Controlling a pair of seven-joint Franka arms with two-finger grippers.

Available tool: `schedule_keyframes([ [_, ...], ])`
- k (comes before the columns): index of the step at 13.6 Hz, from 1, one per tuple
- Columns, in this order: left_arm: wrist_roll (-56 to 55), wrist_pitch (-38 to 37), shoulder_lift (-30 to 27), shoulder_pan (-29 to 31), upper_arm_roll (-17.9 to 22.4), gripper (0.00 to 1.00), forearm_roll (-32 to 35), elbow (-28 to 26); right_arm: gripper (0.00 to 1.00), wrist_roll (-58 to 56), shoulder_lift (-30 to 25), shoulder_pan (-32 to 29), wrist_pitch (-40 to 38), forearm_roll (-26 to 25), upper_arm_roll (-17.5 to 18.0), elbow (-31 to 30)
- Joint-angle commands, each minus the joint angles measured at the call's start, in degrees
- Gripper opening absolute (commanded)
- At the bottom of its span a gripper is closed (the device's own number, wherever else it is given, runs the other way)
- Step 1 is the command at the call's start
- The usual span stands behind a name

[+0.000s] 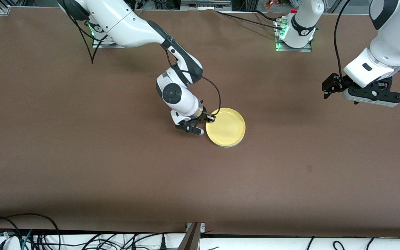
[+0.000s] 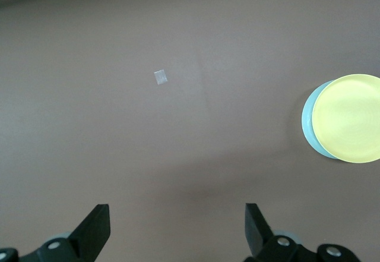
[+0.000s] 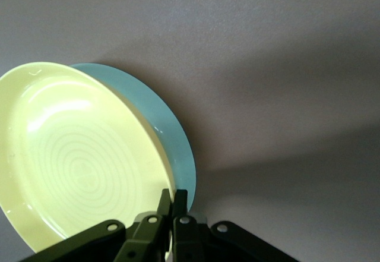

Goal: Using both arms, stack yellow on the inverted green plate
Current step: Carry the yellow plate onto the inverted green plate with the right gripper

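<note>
Now the round pastel-yellow plastic plate (image 1: 225,127) sits rim-up on the round pale mint-green plate (image 3: 157,110) in the middle of the brown table (image 1: 82,156), the green edge peeking out beneath. The right gripper (image 1: 209,118) pinches the yellow rim with fingers (image 3: 172,205) closed. The left gripper (image 2: 178,229) waits spread wide above the left arm's end.

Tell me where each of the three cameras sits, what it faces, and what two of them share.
Front view: high across the table, facing both bases; shows both arms, right gripper shut on yellow plate, left gripper open over bare table.
Left wrist view: looks down past its open fingers.
Right wrist view: looks along its gripper at the rim.
Both wrist views share the yellow plate on the green plate.
</note>
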Motion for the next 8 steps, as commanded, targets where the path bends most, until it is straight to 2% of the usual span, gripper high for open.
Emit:
schedule_keyframes([
  [1,0.66,-0.45,-0.71,0.20,-0.28,1.00,1.79,0.21,0.00,1.03,-0.20,0.58,0.47,-0.17,-0.53,0.09],
  [4,0.66,-0.45,-0.71,0.20,-0.28,1.00,1.79,0.21,0.00,1.11,0.07,0.76,0.47,-0.17,-0.53,0.09],
  [5,0.66,-0.45,-0.71,0.20,-0.28,1.00,1.70,0.21,0.23,1.46,0.07,0.76,0.47,-0.08,-0.53,0.09],
  [6,0.66,-0.45,-0.71,0.20,-0.28,1.00,1.79,0.21,0.99,1.73,-0.02,0.76,0.47,-0.26,-0.71,0.09],
  [8,0.66,-0.45,-0.71,0.20,-0.28,1.00,1.70,0.21,1.00,1.29,-0.63,0.32,-0.05,-1.22,-2.55,0.62],
])
